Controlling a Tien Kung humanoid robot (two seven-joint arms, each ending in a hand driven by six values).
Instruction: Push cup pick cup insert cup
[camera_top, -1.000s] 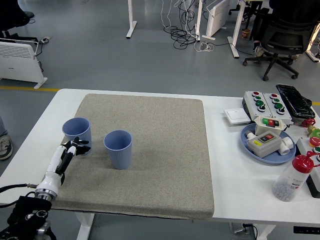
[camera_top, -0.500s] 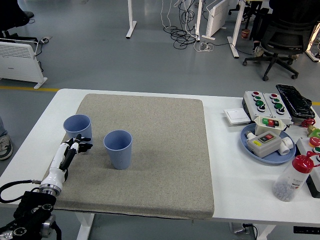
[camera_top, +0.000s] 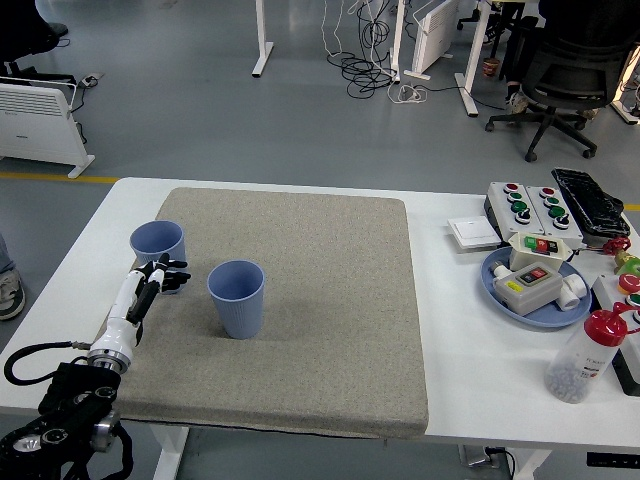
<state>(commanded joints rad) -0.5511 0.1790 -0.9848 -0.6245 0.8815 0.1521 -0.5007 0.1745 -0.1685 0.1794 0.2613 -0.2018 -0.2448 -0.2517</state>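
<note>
Pushed a little further up and to the right since a moment ago: small blue plastic cup (camera_top: 157, 244) at the left side of the grey felt mat (camera_top: 320, 290), now sitting higher on the mat than half a second back. Moved up with it as well, the left hand (camera_top: 155, 280), white-and-black, reaching in from the lower left corner on a slim white forearm. Fingers extended and slightly fanned, tips against the near wall of that cup, gripping nothing. Standing upright, mouth open to the ceiling, that pushed cup. Just to its right, unmoved between frames, a second blue plastic cup (camera_top: 237, 297), taller-looking, upright too, near the first but apart from it. Broad stretch of bare mat beyond that, all on the white table (camera_top: 455, 370). Further right, off the mat: a flat white square switch plate (camera_top: 471, 232), then a grey control box with red and green buttons (camera_top: 528, 206) and a black tray-like unit (camera_top: 589, 201) at the far edge. Below those, a round blue dish (camera_top: 500, 287) holding white plastic bottles. At the right edge, a clear plastic bottle with a red cap (camera_top: 584, 356), standing upright. No right hand anywhere in view.
</note>
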